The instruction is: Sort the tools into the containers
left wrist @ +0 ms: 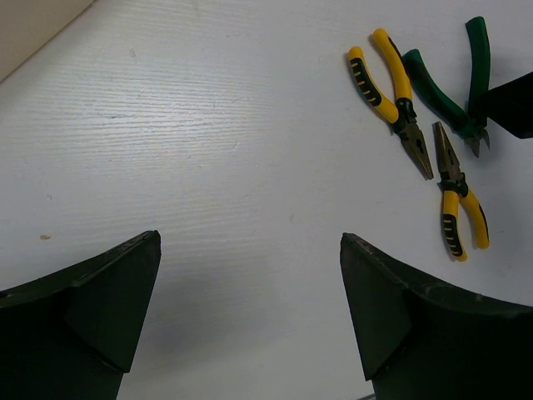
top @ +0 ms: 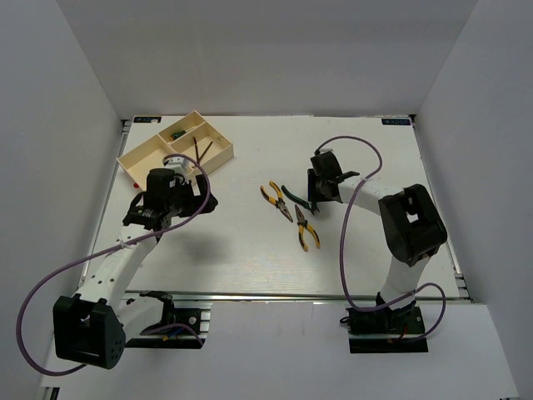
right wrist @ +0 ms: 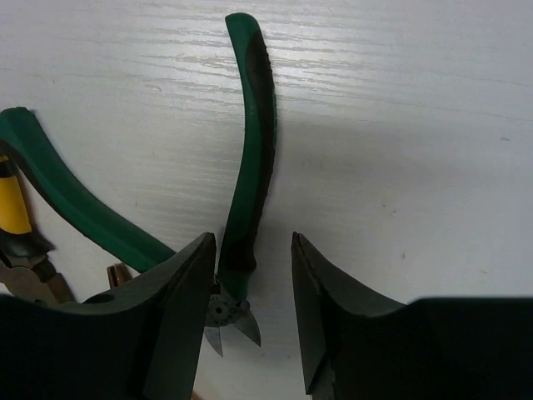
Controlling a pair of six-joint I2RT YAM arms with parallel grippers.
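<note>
Left gripper (left wrist: 250,243) has its fingers spread wide over the bare white tabletop (left wrist: 208,125), holding nothing. Right gripper (right wrist: 251,242) fingers are narrower, straddling one handle of the green-handled cutters (right wrist: 250,150) near the pivot, not clamped. Two yellow-handled pliers (top: 276,200) lie just beside. The cream compartment tray (top: 137,158) sits far left, with thin dark rods (top: 200,150) inside.

The left gripper (left wrist: 250,250) hangs spread wide over the white table (left wrist: 208,125). Just left of the green-handled cutters (left wrist: 435,93) lie the upper yellow-handled pliers (left wrist: 391,100) — the lower yellow-handled pliers (left wrist: 456,196) just below.
</note>
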